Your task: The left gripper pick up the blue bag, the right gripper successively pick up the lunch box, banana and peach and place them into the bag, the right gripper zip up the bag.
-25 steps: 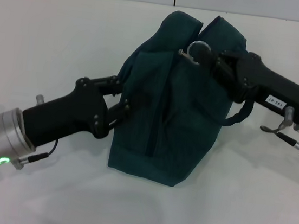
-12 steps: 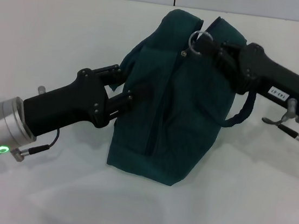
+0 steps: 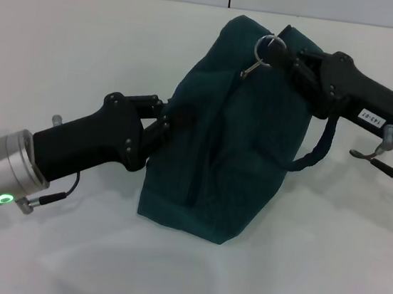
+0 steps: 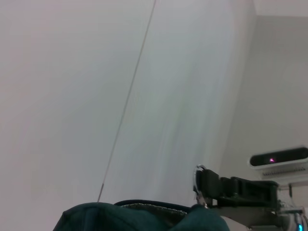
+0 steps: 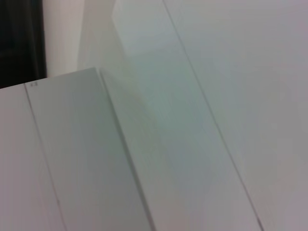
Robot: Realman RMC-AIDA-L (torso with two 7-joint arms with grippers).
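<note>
the blue bag [image 3: 223,136] stands on the white desk [image 3: 87,47], partly open, but whatever is inside is hidden. the left end effector [image 3: 169,121] pinches a fold of fabric on the bag's left side, its fingertips partly buried in the cloth. the right end effector [image 3: 279,55] sits at the bag's top, pressed together on the zipper pull beside the silver ring [image 3: 264,43]; a loop handle [image 3: 314,151] hangs beneath it.

Only pale wall panels [image 5: 192,120] crossed by thin seams show, with a dark strip [image 5: 21,43] in one corner.
</note>
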